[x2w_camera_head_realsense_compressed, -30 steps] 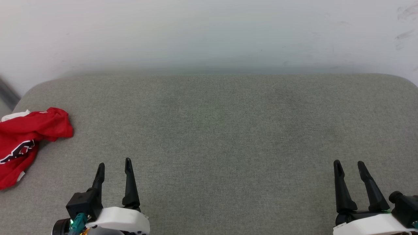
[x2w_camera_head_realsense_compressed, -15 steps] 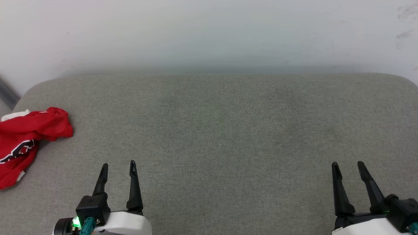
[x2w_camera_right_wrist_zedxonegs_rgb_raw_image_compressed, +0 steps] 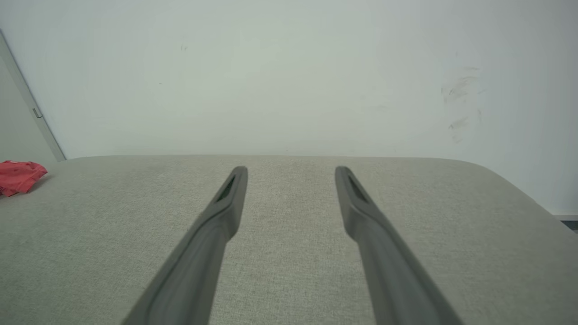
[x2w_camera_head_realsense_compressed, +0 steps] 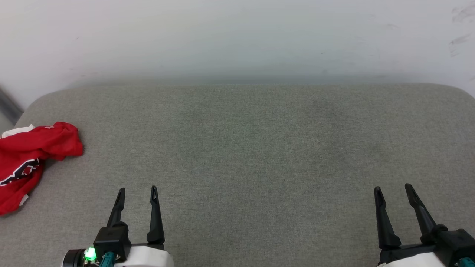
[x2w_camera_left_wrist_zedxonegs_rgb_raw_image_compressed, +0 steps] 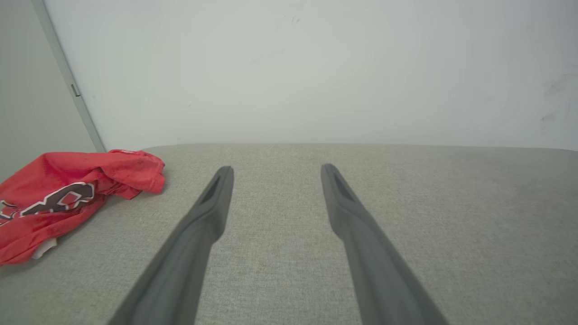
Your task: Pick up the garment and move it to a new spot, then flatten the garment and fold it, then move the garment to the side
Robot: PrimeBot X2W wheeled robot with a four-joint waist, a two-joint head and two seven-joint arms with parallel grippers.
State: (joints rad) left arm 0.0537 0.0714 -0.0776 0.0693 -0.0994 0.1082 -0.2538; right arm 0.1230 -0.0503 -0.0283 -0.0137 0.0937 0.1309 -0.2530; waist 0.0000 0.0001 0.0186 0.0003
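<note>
We saw the garment (x2w_camera_head_realsense_compressed: 33,155) bunched in a red heap at the far left of the grey padded surface (x2w_camera_head_realsense_compressed: 245,148), close to its rounded back-left corner and well apart from both grippers. Our left gripper (x2w_camera_head_realsense_compressed: 137,189) hung at the near edge, its two dark fingers spread wide with nothing between them. Our right gripper (x2w_camera_head_realsense_compressed: 393,187) stood the same way, wide and empty, far over on the right side. Between the two, and from them up to the far edge, the grey fabric ran on as one broad open stretch. That far edge met a pale wall (x2w_camera_head_realsense_compressed: 237,37), and the surface curved off at both back corners. A dark slanted strip (x2w_camera_head_realsense_compressed: 7,105) stood beside the left corner, behind the garment.

The head view's left border cut the garment off, so we could not tell whether it lay wholly on the surface or hung over the side. Its black, white-edged lettering was creased into the folds and could not be read. Bits of white cloth showed at the heap's top and bottom. The bottom border cut off both arms just behind the grippers. Faint grey scuffs (x2w_camera_right_wrist_zedxonegs_rgb_raw_image_compressed: 460,104) marked the wall at the right.
</note>
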